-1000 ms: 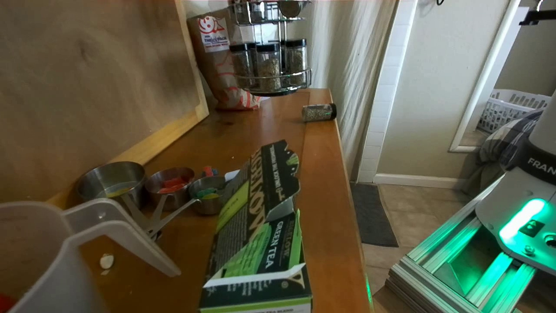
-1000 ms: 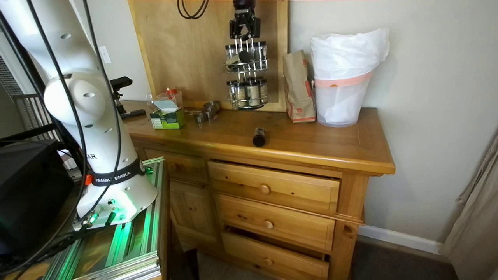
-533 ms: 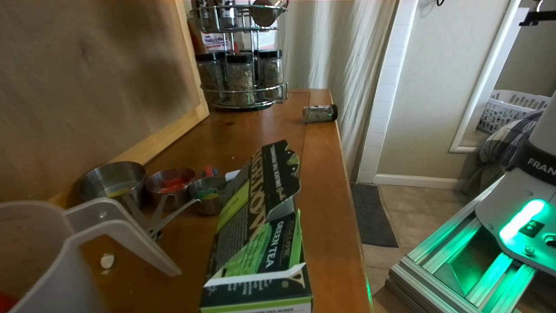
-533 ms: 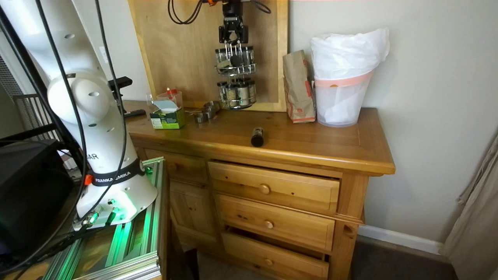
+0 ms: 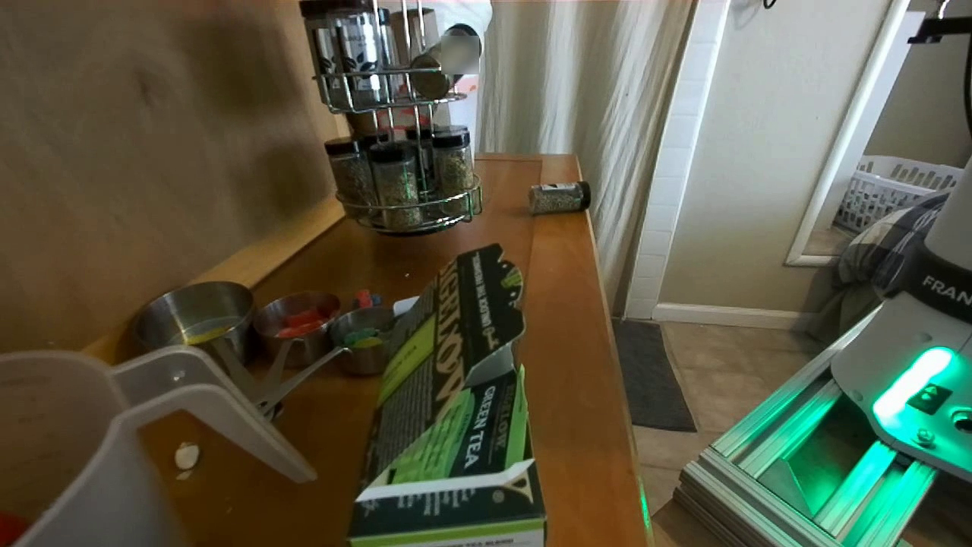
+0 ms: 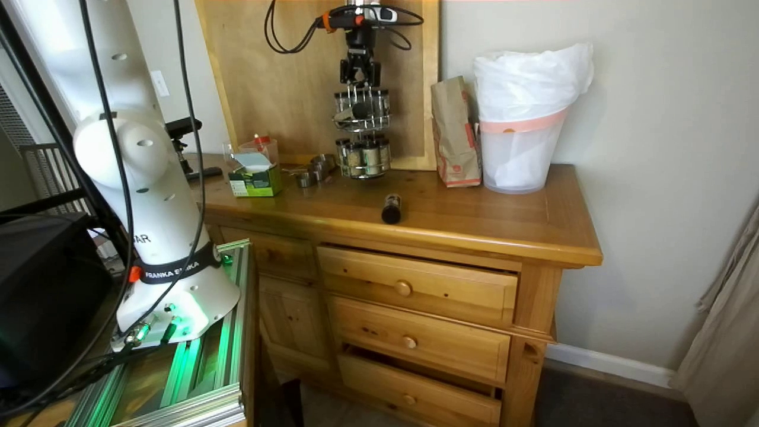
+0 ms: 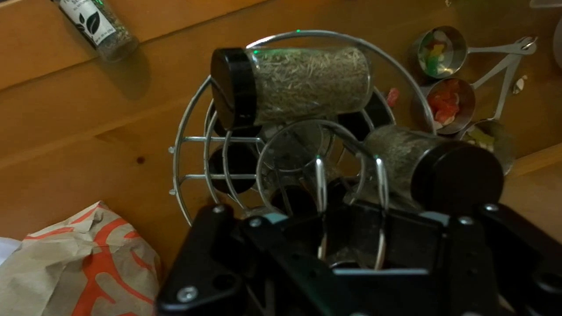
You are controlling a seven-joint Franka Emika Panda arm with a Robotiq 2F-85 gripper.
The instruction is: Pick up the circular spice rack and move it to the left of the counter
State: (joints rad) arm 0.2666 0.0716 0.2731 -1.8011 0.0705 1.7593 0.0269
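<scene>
The circular spice rack (image 6: 363, 121) is a two-tier chrome wire carousel filled with black-lidded jars. My gripper (image 6: 360, 83) is shut on the wires at its top. In the wrist view, two upright wires pass between the jaws (image 7: 351, 215), and the rack (image 7: 219, 139) spreads out below. The rack hangs low over the back of the wooden counter (image 6: 474, 216), slightly tilted. I cannot clearly tell the gap beneath it. An exterior view shows the rack (image 5: 399, 190) close to the wooden back panel, its top cut off. One jar (image 7: 311, 85) lies sideways on the upper tier.
A loose spice jar (image 6: 392, 209) lies on the counter. Metal measuring cups (image 5: 300, 327), a green tea box (image 5: 456, 395) and a plastic pitcher (image 5: 61, 425) stand to the left of the rack. A paper bag (image 6: 456, 133) and a lined bin (image 6: 516, 148) stand right.
My gripper has carried the rack left along the counter, towards the cups and tea box, and then lowered it. The rack looks nearer in an exterior view. The counter objects have stayed put.
</scene>
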